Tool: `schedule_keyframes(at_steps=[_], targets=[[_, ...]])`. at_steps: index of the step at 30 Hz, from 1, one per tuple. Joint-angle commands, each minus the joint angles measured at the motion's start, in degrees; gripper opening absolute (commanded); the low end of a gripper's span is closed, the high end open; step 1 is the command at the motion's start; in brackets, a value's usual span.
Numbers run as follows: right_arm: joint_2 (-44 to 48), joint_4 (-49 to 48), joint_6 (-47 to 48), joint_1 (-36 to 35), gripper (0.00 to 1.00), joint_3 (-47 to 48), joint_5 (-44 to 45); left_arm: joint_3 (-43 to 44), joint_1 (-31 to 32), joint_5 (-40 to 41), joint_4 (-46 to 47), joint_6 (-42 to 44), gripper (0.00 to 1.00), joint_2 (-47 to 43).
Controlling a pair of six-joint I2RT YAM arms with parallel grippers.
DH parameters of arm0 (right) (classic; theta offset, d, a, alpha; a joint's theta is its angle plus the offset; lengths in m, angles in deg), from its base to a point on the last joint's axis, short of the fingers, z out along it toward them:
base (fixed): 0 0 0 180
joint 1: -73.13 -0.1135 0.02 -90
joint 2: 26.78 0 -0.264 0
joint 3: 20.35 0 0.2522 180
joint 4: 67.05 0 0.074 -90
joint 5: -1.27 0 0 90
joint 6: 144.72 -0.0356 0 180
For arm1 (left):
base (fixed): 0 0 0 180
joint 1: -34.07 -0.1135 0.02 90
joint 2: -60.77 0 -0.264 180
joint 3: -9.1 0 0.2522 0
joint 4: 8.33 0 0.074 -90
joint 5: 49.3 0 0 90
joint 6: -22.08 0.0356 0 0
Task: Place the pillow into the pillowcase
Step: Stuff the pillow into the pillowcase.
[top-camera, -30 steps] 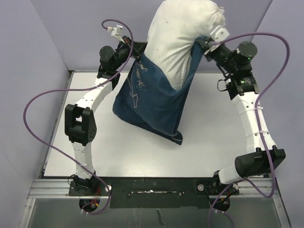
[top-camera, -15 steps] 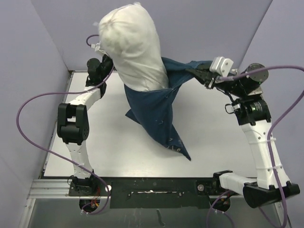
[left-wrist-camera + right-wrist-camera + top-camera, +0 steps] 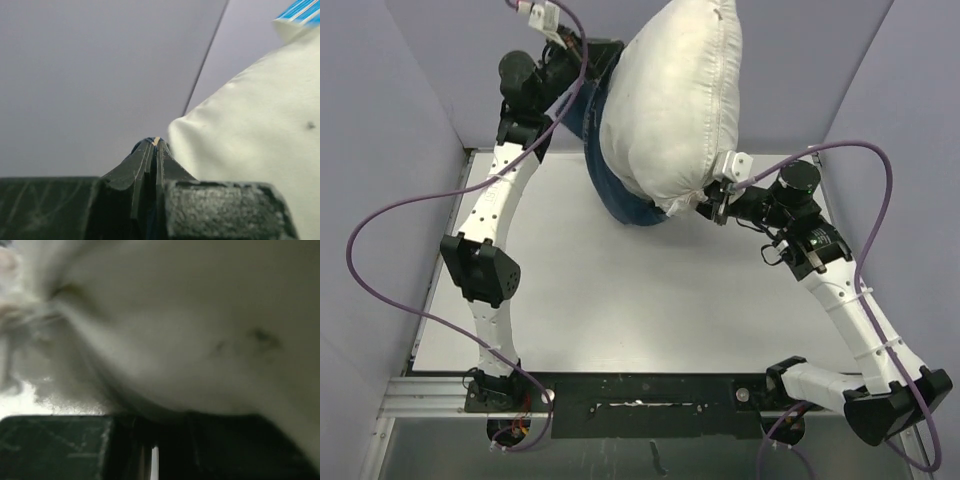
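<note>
Aloft, white pillow (image 3: 675, 100) mostly outside the navy pillowcase (image 3: 625, 208).

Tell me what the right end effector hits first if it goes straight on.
The pillow: the right end effector points left into its lower end, and white fabric fills its wrist view. Contact looks immediate, though depth is unclear.

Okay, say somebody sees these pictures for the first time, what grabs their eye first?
The big white pillow, hoisted above the far side of the table, dominates the top view. Only a band of the navy pillowcase shows along its left and lower edge. The left gripper, raised high at far left, pinches the pillowcase; the right gripper sits at the pillow's lower right.
</note>
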Motion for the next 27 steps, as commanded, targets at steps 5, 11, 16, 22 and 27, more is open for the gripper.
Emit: schedule_keyframes(at_steps=[5, 11, 16, 22, 27], targets=[[4.8, -9.1, -6.4, -2.0, 0.0, -2.3, 9.2, 33.6, 9.6, 8.1, -28.2, 23.3, 0.0, 5.3], [4.2, -14.2, -18.2, -1.1, 0.0, -5.4, 12.2, 30.2, 11.3, 13.2, -30.0, 28.7, 0.0, 1.6], [1.0, -16.5, -26.7, -2.6, 0.0, -3.4, 11.2, 22.8, 11.2, 18.3, -34.2, 32.6, 0.0, -2.7], [1.3, -11.7, -33.9, -7.4, 0.0, -10.8, 15.5, 16.9, 11.3, 16.9, -34.9, 31.4, 0.0, -1.7], [1.9, -5.6, -41.5, 2.6, 0.0, -19.2, 19.1, 21.1, 13.3, 11.6, -36.1, 26.3, 0.0, 7.4]])
